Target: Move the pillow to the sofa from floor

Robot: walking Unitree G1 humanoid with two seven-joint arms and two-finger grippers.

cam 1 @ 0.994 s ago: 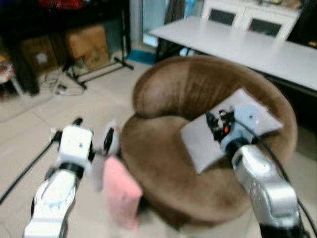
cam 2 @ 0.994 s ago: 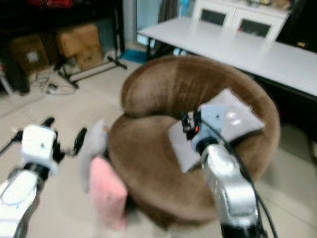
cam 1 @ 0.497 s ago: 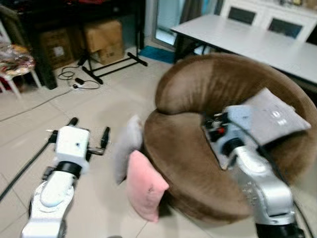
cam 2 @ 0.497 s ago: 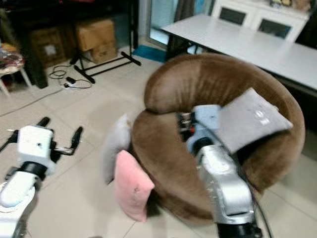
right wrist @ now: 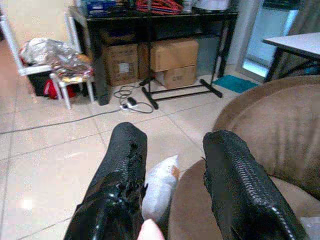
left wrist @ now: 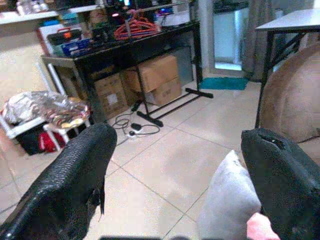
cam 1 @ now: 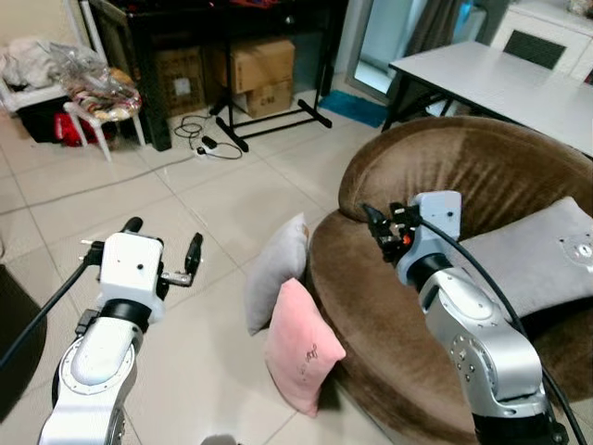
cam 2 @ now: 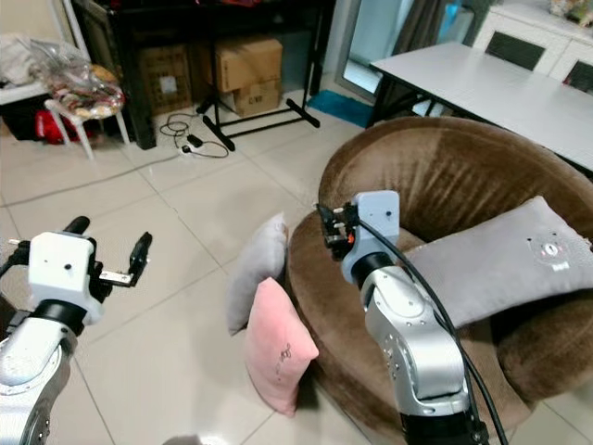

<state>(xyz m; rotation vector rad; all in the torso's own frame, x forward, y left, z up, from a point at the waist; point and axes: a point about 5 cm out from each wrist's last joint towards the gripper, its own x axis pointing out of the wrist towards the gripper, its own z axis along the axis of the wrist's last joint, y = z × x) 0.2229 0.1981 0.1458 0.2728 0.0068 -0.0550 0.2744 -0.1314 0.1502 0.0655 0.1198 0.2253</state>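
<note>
Pink pillow leaned on floor against sofa, beside grey pillow | left gripper spread wide, apart | right gripper parted, above sofa

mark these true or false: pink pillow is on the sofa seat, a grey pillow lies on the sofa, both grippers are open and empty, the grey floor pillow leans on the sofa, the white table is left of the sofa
1. The pink pillow is on the sofa seat. False: it stands on the floor, against the sofa's front.
2. A grey pillow lies on the sofa. True.
3. The left gripper and right gripper are open and empty. True.
4. The grey floor pillow leans on the sofa. True.
5. The white table is left of the sofa. False: it stands behind the sofa, toward the right.
</note>
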